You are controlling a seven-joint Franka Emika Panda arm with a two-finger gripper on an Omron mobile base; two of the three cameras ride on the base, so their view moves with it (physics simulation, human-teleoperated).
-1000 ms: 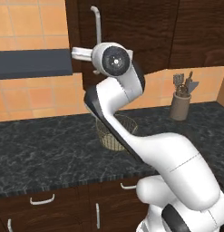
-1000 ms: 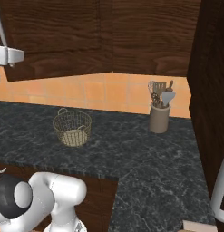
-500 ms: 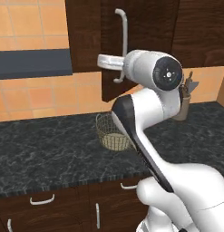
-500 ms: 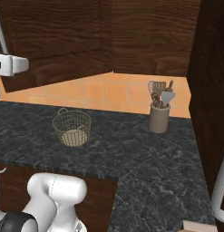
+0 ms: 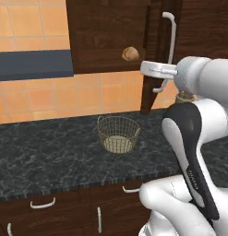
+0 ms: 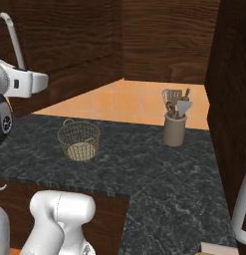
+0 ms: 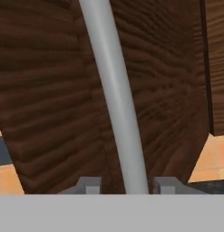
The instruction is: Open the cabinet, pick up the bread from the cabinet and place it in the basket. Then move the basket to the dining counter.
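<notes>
Gripper: the gripper (image 7: 122,185) is sitting with its two fingertips (image 7: 88,185) straddling the handle (image 7: 114,97), a gap showing on each side (jaws parted, not clamping).
Cabinet: the cabinet (image 5: 108,34) door is standing swung open.
Bread: the bread (image 5: 130,53) is lying inside the cabinet, at its lower right corner.
Basket: the basket (image 5: 118,134) is standing on the black counter (image 5: 51,152) about midway between its front and back edges, below the bread.
Utensil holder: the utensil holder (image 6: 175,124) is standing towards the counter's back right corner.

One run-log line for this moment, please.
stage: cabinet door swung open | tool: astride silver bar handle | golden-brown bread roll: on shelf | tan wire-mesh basket: empty, on counter
</notes>
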